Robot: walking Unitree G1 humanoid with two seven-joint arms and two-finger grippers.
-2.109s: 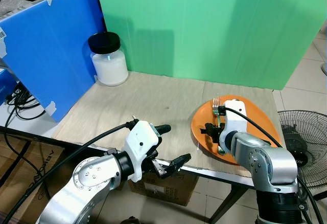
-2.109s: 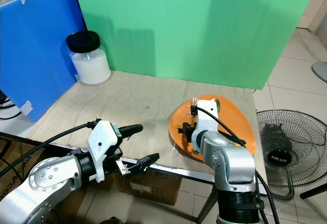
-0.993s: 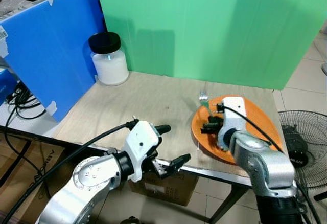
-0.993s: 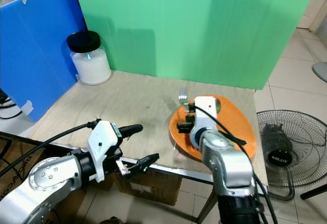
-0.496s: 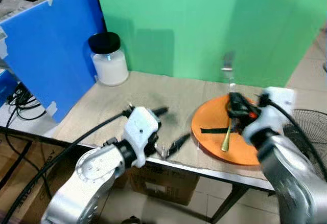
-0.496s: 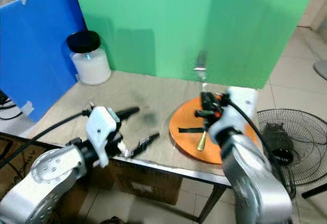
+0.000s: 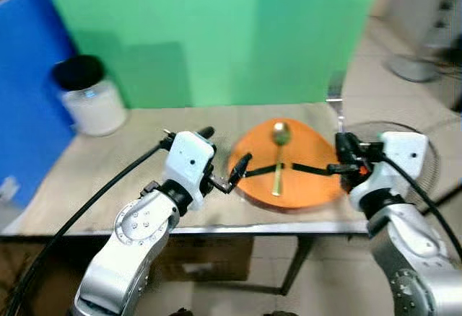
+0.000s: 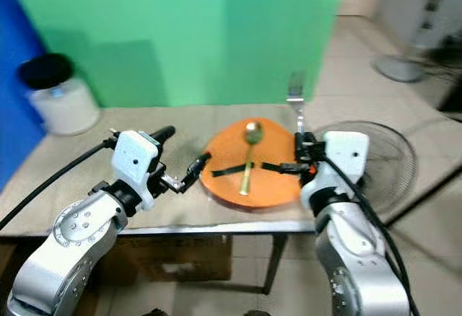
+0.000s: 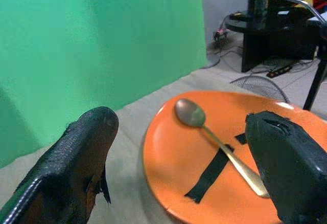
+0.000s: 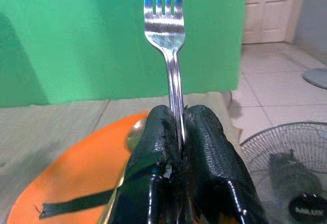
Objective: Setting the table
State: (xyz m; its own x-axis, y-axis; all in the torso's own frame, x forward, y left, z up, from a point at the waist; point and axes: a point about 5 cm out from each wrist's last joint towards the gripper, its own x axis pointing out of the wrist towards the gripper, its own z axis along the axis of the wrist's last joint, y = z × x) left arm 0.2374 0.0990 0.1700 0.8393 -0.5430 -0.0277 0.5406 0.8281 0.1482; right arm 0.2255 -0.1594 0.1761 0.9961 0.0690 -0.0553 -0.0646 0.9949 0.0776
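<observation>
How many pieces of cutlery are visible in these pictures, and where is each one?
2. A gold spoon lies on the orange plate. A silver fork is held upright in the right pincer, beside the plate's right edge.

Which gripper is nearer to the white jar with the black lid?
Left. The left gripper, open, hovers at the orange plate's left edge, on the jar's side of the table. The right gripper, shut on the fork, is at the plate's far right edge.
</observation>
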